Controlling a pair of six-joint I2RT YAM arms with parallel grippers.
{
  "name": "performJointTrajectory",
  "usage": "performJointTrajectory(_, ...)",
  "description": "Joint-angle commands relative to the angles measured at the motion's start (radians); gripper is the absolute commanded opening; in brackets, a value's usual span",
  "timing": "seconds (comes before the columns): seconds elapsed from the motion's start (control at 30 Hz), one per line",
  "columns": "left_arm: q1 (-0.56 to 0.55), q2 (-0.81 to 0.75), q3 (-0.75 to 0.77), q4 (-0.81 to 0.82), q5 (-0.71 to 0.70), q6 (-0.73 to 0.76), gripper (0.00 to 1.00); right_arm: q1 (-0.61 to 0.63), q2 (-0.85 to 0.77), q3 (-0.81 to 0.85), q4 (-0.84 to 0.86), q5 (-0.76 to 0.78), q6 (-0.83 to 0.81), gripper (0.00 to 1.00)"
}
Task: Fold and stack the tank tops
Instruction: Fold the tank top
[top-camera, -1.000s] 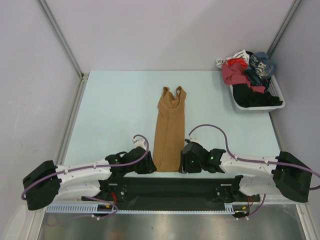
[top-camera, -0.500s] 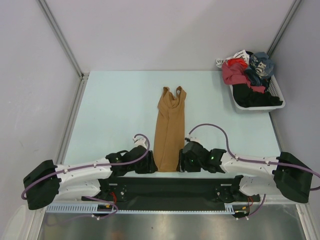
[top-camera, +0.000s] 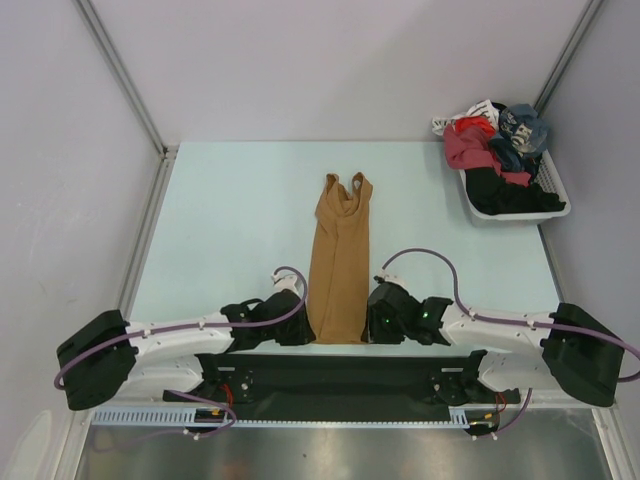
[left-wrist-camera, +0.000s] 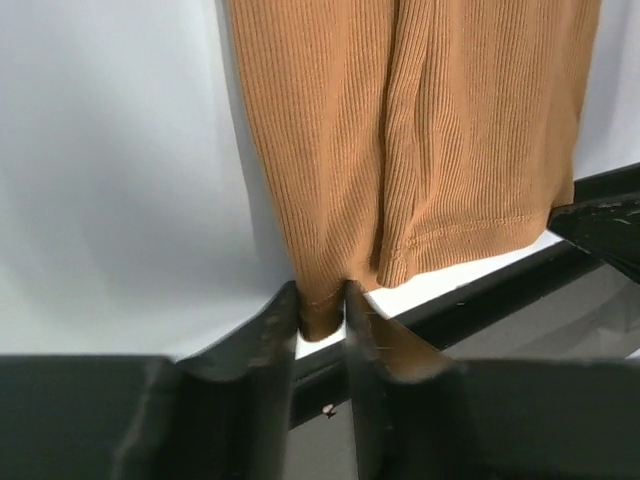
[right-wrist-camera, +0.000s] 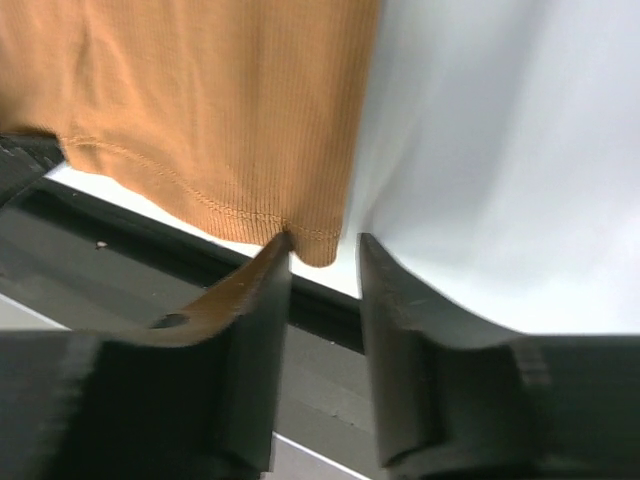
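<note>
A tan-brown tank top (top-camera: 338, 270), folded into a narrow lengthwise strip, lies on the pale table with its straps at the far end and its hem at the near edge. My left gripper (top-camera: 300, 330) sits at the hem's left corner. In the left wrist view the ribbed cloth (left-wrist-camera: 400, 130) has that corner pinched between the fingers of the left gripper (left-wrist-camera: 322, 300). My right gripper (top-camera: 372, 325) is at the hem's right corner. In the right wrist view the right gripper (right-wrist-camera: 325, 250) stands open around the corner of the cloth (right-wrist-camera: 200, 100), which touches only the left fingertip.
A white basket (top-camera: 520, 214) at the back right holds a heap of mixed clothes (top-camera: 495, 150) in red, black and blue. A black strip (left-wrist-camera: 500, 290) runs along the near table edge just under the hem. Grey walls stand on three sides.
Both grippers widened briefly, then narrowed. The left one has closed on the hem's left corner. The left arm has shifted slightly right.
</note>
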Motion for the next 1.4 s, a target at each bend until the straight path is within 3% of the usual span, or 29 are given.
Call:
performJointTrajectory(0.0, -0.005, 0.023, 0.011, -0.006, 0.001, 0.02, 0.22, -0.002, 0.013, -0.013, 0.025, -0.007, 0.002, 0.36)
performJointTrajectory(0.1, -0.005, 0.02, 0.008, -0.016, -0.008, 0.021, 0.03, 0.001, 0.022, -0.009, 0.029, -0.019, -0.014, 0.18)
performJointTrajectory(0.17, -0.005, 0.01, 0.014, -0.024, -0.006, 0.026, 0.0, 0.0, 0.021, 0.005, 0.008, -0.023, -0.031, 0.0)
performJointTrajectory(0.4, 0.003, 0.0, 0.153, -0.131, 0.01, 0.101, 0.0, -0.019, -0.054, 0.132, -0.141, 0.028, -0.093, 0.0)
performJointTrajectory(0.8, 0.189, 0.09, 0.396, -0.202, -0.017, 0.26, 0.0, -0.272, -0.047, 0.327, -0.192, -0.03, -0.303, 0.0)
performJointTrajectory(1.37, 0.383, 0.46, 0.769, -0.162, -0.118, 0.374, 0.0, -0.542, 0.436, 0.774, -0.163, -0.124, -0.485, 0.0)
